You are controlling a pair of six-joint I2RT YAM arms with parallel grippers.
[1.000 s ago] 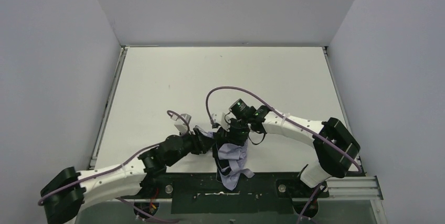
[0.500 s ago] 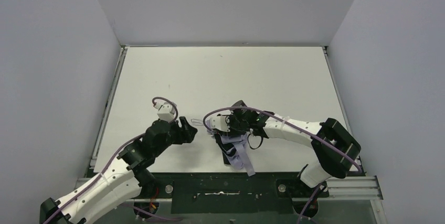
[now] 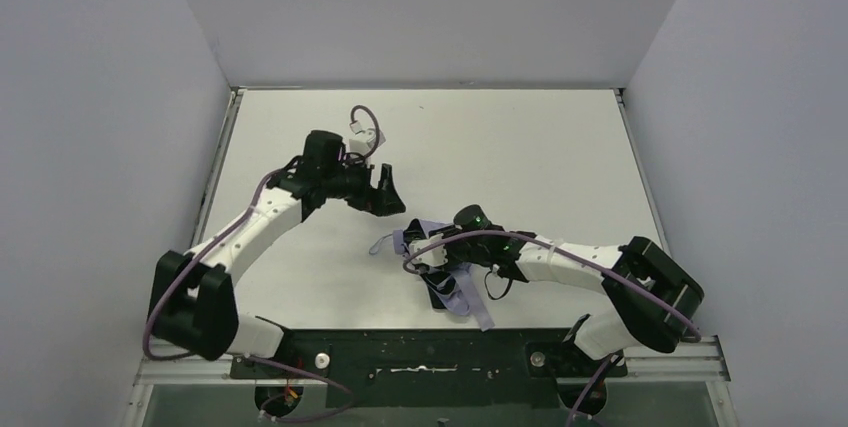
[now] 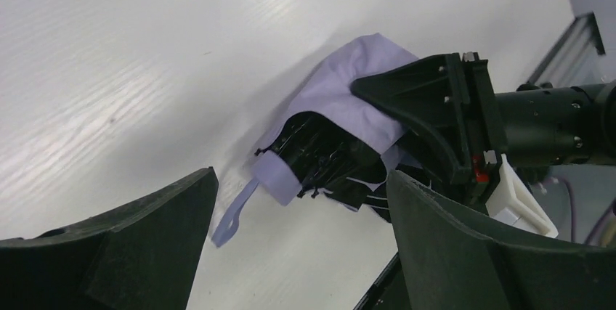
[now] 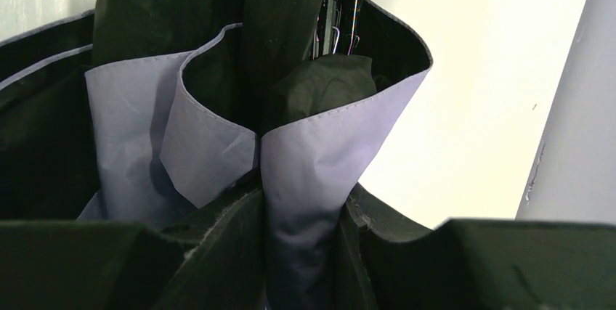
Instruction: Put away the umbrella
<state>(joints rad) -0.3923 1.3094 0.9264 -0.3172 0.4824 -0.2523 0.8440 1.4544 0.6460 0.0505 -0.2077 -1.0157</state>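
The umbrella [image 3: 447,280] lies collapsed on the white table [image 3: 520,157] near the front middle, lavender outside, black inside, folds loose. Its small lavender handle [image 4: 278,178] with wrist loop [image 4: 231,217] points left. My right gripper [image 3: 437,259] is shut on a fold of the umbrella's lavender fabric [image 5: 309,201], which is pinched between its fingers. My left gripper [image 3: 388,194] is open and empty, held above the table up and to the left of the umbrella; its wrist view looks down on the handle between the spread fingers [image 4: 131,245].
Grey walls enclose the table on three sides. A black mounting plate [image 3: 400,352] runs along the front edge just below the umbrella. Purple cables loop over both arms [image 3: 470,242].
My left arm has let go of the umbrella and swung up and away to the back left, its gripper now open. My right gripper has stayed on the fabric and shifted the umbrella slightly.
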